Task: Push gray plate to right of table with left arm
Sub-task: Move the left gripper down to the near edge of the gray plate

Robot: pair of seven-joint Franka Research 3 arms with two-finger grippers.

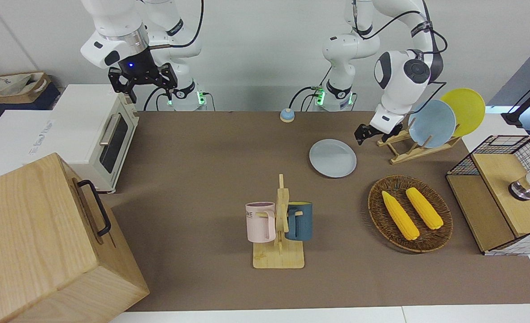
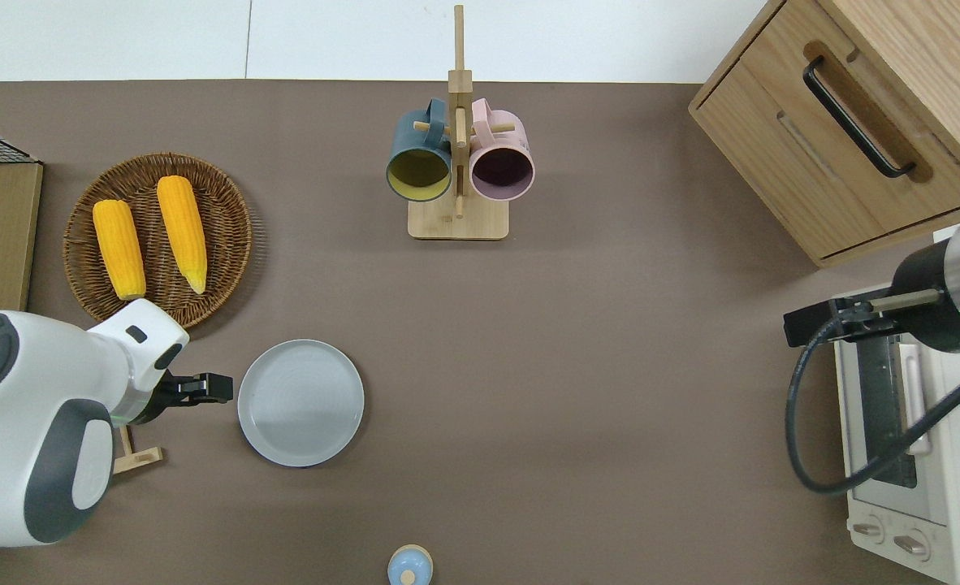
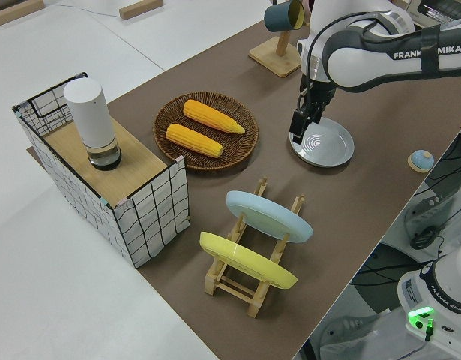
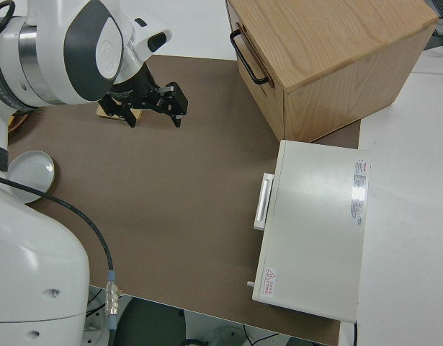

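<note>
The gray plate (image 2: 300,402) lies flat on the table (image 2: 610,366), in the half toward the left arm's end. Taking the overhead view as a clock face centred on this plate, the wicker basket (image 2: 228,219) with two corn cobs (image 2: 118,249) sits at about 10 o'clock, farther from the robots. The wooden mug rack (image 2: 457,219), carrying a dark blue mug (image 2: 420,158) and a pink mug (image 2: 500,158), stands at about 1 o'clock. A small blue bell (image 2: 409,565) sits at about 5 o'clock, nearer to the robots.

The left gripper (image 2: 218,387) is at 9 o'clock of the plate, low and just beside its rim. Whether it touches the rim cannot be told. Its fingers are open with nothing between them; how far apart they stand cannot be told. The left side view shows the gripper (image 3: 299,127) pointing down at the plate's edge.

The dish rack (image 1: 408,148), at the left arm's end of the table, holds a sky-blue plate (image 1: 432,123) and a yellow plate (image 1: 464,110) on edge. A wire-grid box (image 1: 493,197) with a white cylinder (image 3: 91,120) on it stands at the same end.

The right arm is parked; its gripper (image 1: 148,85) has its fingers spread wide and holds nothing. A toaster oven (image 1: 99,134) and a wooden cabinet (image 1: 45,242) occupy the right arm's end.
</note>
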